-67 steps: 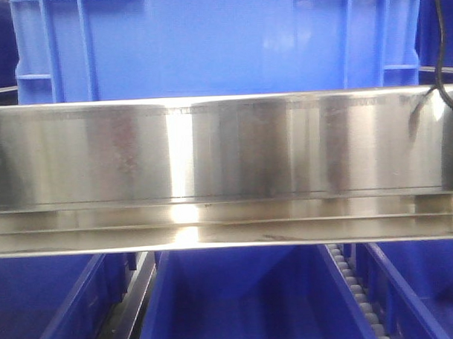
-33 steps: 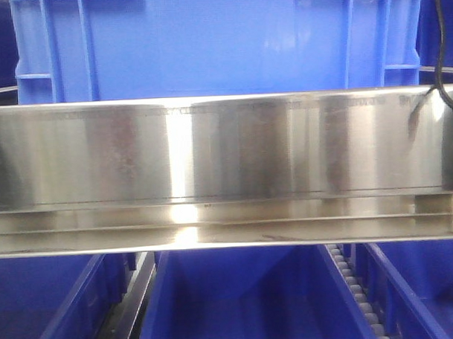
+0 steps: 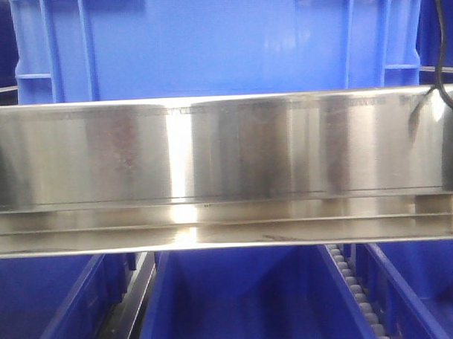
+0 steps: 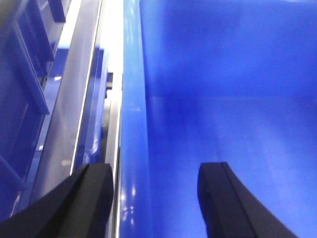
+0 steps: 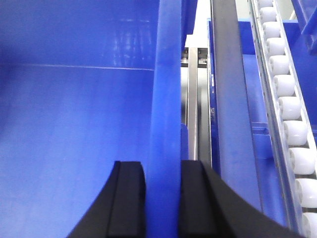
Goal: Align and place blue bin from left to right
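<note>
The large bright-blue rectangular plastic bin (image 5: 74,124) fills both wrist views. We see the right gripper (image 5: 163,198) pinching the bin's upright side wall, one black finger on each face. A track of white plastic rollers (image 5: 290,129) runs at 3 o'clock of that wall. The left gripper (image 4: 156,198) stands spread, straddling a bin rim, its inner finger clear of the rim.

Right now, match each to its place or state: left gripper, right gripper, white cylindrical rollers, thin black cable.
1. left gripper
2. right gripper
3. white cylindrical rollers
4. thin black cable

A. shut on the bright-blue plastic bin, on its wall
B. hangs in front of the polished steel beam, at its right end
C. open, astride a wall of the bin
D. in a row to the right of the bin

Pairs: 1-C, 2-A, 3-D, 4-B
</note>
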You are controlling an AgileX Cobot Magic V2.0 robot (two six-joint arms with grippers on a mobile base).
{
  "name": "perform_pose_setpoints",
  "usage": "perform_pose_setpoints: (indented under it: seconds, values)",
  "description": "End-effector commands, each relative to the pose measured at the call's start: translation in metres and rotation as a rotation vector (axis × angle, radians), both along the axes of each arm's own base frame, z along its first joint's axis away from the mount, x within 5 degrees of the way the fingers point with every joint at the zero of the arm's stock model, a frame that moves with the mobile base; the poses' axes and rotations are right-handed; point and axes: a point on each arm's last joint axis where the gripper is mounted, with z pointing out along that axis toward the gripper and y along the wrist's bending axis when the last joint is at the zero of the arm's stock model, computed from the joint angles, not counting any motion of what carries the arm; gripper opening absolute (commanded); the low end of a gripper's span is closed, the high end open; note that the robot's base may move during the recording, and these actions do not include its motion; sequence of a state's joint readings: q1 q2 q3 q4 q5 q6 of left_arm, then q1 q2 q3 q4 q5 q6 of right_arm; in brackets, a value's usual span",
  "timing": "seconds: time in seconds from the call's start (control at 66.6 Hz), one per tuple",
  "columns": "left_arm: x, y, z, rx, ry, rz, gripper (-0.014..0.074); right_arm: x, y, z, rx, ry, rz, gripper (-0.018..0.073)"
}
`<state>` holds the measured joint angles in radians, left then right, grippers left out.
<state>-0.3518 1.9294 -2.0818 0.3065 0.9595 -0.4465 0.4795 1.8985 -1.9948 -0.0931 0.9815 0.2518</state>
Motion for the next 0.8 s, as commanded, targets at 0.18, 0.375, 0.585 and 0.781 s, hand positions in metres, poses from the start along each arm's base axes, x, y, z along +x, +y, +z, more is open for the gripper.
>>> perform_pose_setpoints:
  seconds: [0.18,0.375,0.585,0.781]
  values:
    - [0.0009,-0.0021,-0.0014,0.028,-0.002,0.038,0.0295,-0.0009,-0.0015,0.0048,-0.014,-0.018,0.010,-0.0076]
    - [0.0003,-0.0011,-0.0021,0.033,0.008,0.048,0.0295,-0.0009,-0.0015,0.0048,-0.014,-0.018,0.010,-0.0076]
    - [-0.0003,-0.0012,-0.0028,0.030,0.018,0.049,0.0255,-0.0009,-0.0015,0.0048,-0.014,-0.018,0.010,-0.0076]
    - [-0.0007,-0.0026,-0.0033,0.012,0.026,0.044,0.0237,-0.0009,-0.0015,0.0048,-0.014,-0.018,0.010,-0.0076]
